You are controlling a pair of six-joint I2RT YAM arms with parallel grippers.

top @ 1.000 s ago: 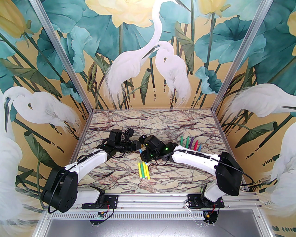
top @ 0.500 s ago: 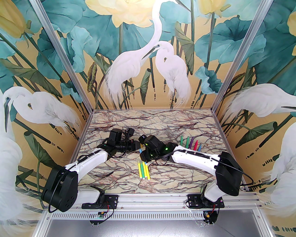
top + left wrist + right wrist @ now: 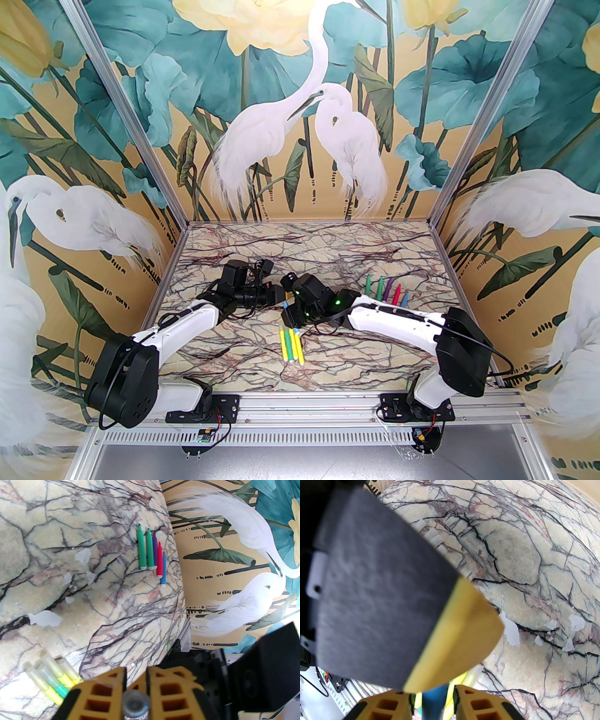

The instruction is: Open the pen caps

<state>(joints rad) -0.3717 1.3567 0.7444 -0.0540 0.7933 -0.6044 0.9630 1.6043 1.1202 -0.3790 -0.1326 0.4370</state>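
The clear cap (image 3: 136, 703) looks round and cloudy, bottom middle, pinched tight in the left gripper (image 3: 136, 674). The blue pen (image 3: 434, 705) sits inside the right gripper (image 3: 433, 691), mostly cut off; squeezed or loose, I cannot tell.

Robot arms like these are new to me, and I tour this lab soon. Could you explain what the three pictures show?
You see a left arm and a right arm, bolted at the near edge of a marble-patterned table. The wide picture comes from a camera above and behind them; the other two come from cameras on the wrists, looking past yellow fingers. On the table lie capped yellow-green pens and a row of uncapped pens. The left gripper is shut on a small clear round piece, probably a pen cap. The right gripper has a blue pen between its jaws, with a small gap on each side, so that grip looks loose.
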